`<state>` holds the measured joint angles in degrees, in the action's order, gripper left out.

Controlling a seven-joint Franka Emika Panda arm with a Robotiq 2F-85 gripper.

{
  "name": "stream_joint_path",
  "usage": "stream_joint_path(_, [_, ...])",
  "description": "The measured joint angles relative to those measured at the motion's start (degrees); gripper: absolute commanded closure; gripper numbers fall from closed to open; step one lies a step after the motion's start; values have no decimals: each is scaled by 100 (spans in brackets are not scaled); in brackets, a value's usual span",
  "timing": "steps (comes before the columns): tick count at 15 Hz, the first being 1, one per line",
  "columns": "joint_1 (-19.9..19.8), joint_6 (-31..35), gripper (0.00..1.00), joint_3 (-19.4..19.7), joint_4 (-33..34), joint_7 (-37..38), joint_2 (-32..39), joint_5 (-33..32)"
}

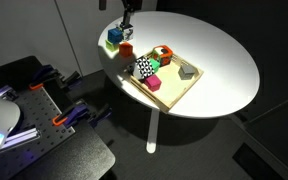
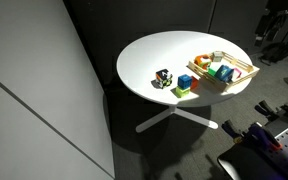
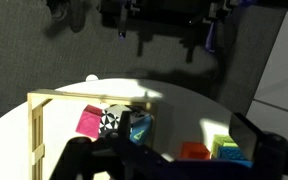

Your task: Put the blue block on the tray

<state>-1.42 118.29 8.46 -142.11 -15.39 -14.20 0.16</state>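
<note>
The blue block (image 1: 115, 35) sits just outside the light wooden tray (image 1: 179, 90), on top of a green block (image 1: 110, 44). An orange block (image 1: 126, 49) stands next to them. My gripper (image 1: 127, 26) hangs above these blocks, open and empty. In the wrist view the open gripper (image 3: 184, 138) frames the orange block (image 3: 194, 151) and the green block (image 3: 224, 143), with the blue block (image 3: 234, 155) partly hidden at the frame's bottom. The blue block (image 2: 185, 82) and the tray (image 2: 239, 68) also show in an exterior view.
The tray holds several blocks, among them a pink one (image 3: 88, 122) and a black-and-white checkered one (image 1: 142, 68). A small black-and-white object (image 2: 162, 78) sits on the round white table (image 1: 224, 50) apart from the tray. The table's edge is close behind the blocks.
</note>
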Motion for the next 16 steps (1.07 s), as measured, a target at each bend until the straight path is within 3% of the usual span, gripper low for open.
stream_joint_path(8, [44, 1296, 0, -451, 252, 379, 847, 0])
stream_joint_path(16, [46, 1488, 0, -528, 390, 483, 1119, 0])
